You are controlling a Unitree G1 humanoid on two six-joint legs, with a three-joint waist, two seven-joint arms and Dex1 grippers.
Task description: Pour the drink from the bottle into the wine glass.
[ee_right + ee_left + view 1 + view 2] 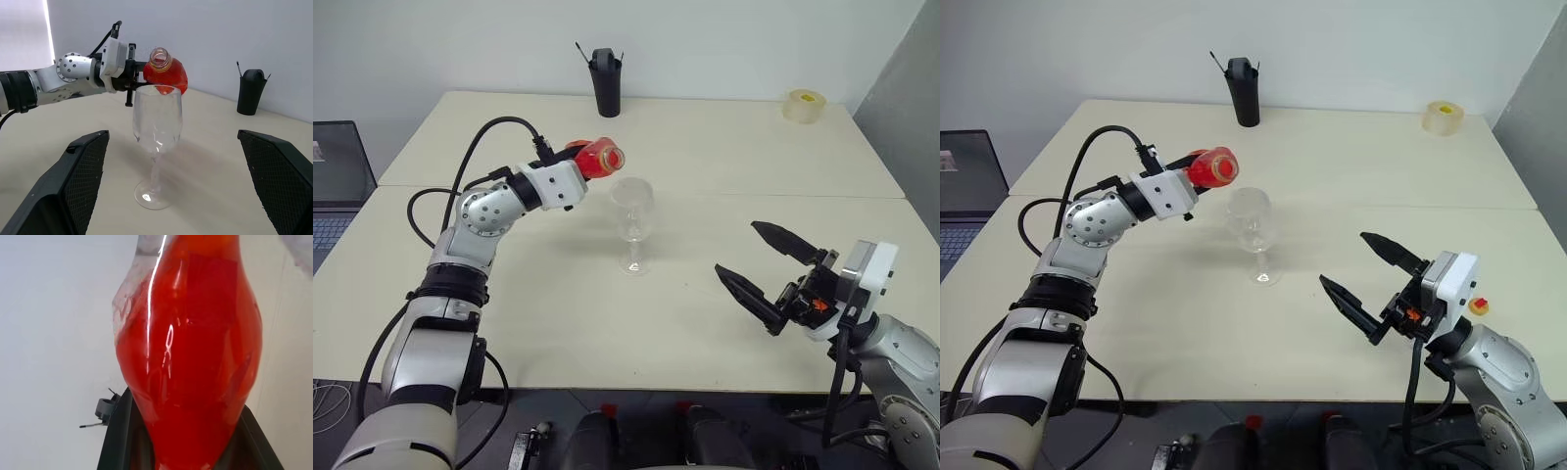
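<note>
A robot's left gripper, its two black fingers clamped around a small clear plastic bottle full of bright red translucent drink, holds the bottle tipped on its side above a cream-coloured table. The bottle's open, uncapped mouth points toward a clear stemmed wine glass standing upright and apparently empty just beside it, the mouth near the glass rim. The pour seems about to begin; next the bottle likely needs tilting further, mouth held over the bowl. The right gripper hangs near the table's front edge, fingers spread wide and empty. Farther back stand a tall black cup and a roll of tape, before a plain white wall.
</note>
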